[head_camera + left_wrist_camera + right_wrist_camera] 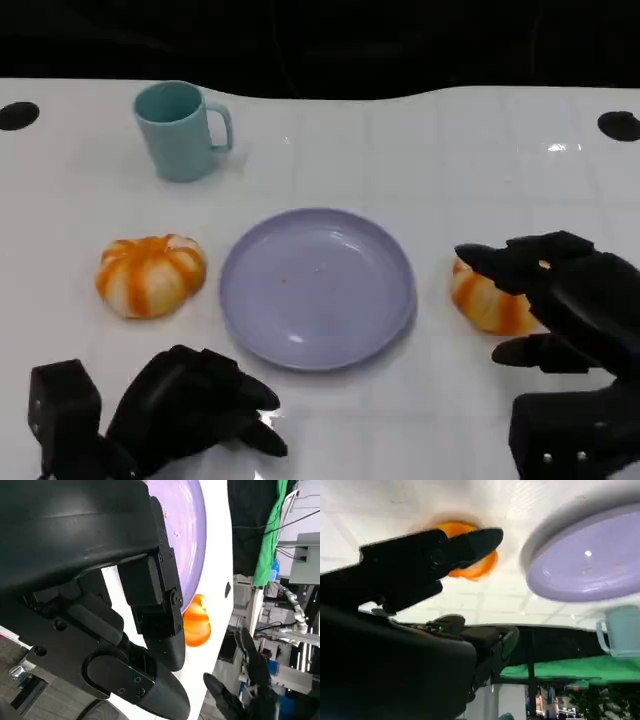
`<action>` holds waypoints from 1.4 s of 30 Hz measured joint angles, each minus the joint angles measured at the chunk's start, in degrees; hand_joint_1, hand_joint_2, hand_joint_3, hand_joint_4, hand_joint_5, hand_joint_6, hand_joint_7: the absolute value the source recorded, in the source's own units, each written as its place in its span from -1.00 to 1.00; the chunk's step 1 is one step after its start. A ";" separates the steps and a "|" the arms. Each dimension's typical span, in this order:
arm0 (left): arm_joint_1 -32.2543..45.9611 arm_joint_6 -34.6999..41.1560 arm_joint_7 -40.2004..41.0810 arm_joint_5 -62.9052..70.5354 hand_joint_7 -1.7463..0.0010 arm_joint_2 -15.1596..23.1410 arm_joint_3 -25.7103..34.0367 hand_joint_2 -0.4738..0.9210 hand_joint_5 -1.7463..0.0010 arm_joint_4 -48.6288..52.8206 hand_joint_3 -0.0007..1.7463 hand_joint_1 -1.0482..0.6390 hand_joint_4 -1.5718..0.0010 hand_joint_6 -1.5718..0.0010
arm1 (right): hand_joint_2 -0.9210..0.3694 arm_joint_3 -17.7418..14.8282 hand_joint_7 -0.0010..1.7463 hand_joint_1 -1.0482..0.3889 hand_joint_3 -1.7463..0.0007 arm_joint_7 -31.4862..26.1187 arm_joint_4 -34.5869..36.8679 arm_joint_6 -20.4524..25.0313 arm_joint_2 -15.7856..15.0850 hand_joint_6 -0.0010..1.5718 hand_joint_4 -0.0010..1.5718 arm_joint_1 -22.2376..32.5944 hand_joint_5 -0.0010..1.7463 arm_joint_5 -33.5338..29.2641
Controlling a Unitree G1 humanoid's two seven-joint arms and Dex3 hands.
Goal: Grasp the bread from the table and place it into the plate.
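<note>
Altogether two breads (150, 274) (487, 300), one plate (317, 288), one mug (181, 129); right hand (560, 300) fingers spread, left hand (190, 410) curled.

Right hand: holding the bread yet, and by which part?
Not clearly. The right hand is spread over the bread right of the plate, fingers apart; contact cannot be told. The left hand holds nothing.

Two breads (150, 274) (488, 300), one plate (318, 288), one mug (181, 130)
</note>
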 measured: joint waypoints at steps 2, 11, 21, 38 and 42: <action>0.01 -0.11 0.00 0.00 0.97 -0.01 -0.02 0.77 0.73 -0.01 -1.00 -1.00 -1.00 -1.00 | -0.89 1.33 -0.99 -0.28 1.00 -1.08 2.61 0.60 0.01 -0.63 -0.73 -1.23 -0.69 -1.06; 0.13 -0.13 0.02 -0.03 0.98 -0.09 -0.03 0.77 0.74 -0.21 -1.00 -1.00 -1.00 -0.99 | -0.86 6.46 -0.99 -0.25 1.00 -5.91 11.57 3.73 0.18 -0.62 -0.71 -7.16 -0.71 -4.36; 0.20 -0.15 0.02 -0.02 0.99 -0.09 -0.07 0.78 0.75 -0.34 -0.99 -1.00 -1.00 -0.99 | -0.88 10.41 -0.98 -0.24 1.00 -9.82 22.65 5.14 0.29 -0.58 -0.65 -13.14 -0.73 -5.24; 1.09 0.03 0.34 -0.02 0.97 -0.09 -0.55 0.76 0.73 -2.19 -1.00 -1.00 -1.00 -1.00 | -0.90 14.17 -0.95 0.03 1.00 -16.41 39.11 1.83 3.21 -0.32 -0.30 -19.64 -0.79 -1.33; 1.35 0.77 0.35 -0.02 0.96 -0.08 -0.62 0.76 0.72 -2.99 -1.00 -1.00 -1.00 -1.00 | -0.97 14.64 -0.91 0.19 0.96 -19.97 42.51 0.76 4.32 -0.01 0.03 -20.87 -0.16 -0.55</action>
